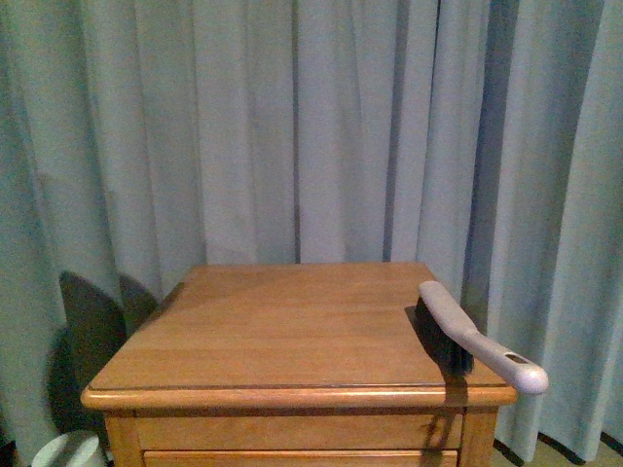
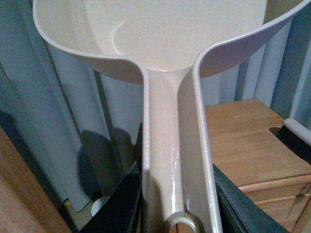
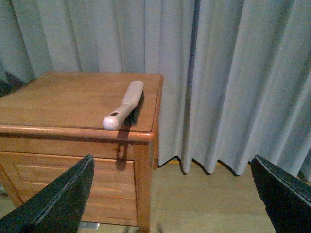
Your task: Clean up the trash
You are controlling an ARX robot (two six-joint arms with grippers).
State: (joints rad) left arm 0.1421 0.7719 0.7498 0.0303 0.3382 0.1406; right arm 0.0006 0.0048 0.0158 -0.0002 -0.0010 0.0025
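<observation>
Dustpan (image 2: 175,43) held, brush (image 1: 467,336) lying on the table (image 1: 273,331).
The left gripper (image 2: 179,199) clamps the dustpan's handle. The right gripper (image 3: 172,184) is spread wide in front of the table. The brush lies along the table's right edge, its handle overhanging the front. I cannot tell where the trash is.

There is one grey-handled brush (image 1: 474,337) with dark bristles, one pale dustpan (image 2: 175,145), one wooden tabletop (image 1: 282,331), and one white round container (image 1: 68,452) low beside the cabinet.

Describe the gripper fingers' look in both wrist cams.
Right gripper fingers: two black wedge-shaped pads, finely textured faces, tapering to blunt tips. Left gripper fingers: same dark matte material, flat-sided, mostly hidden. No cables, markings or arm links visible; front view shows no arm.
</observation>
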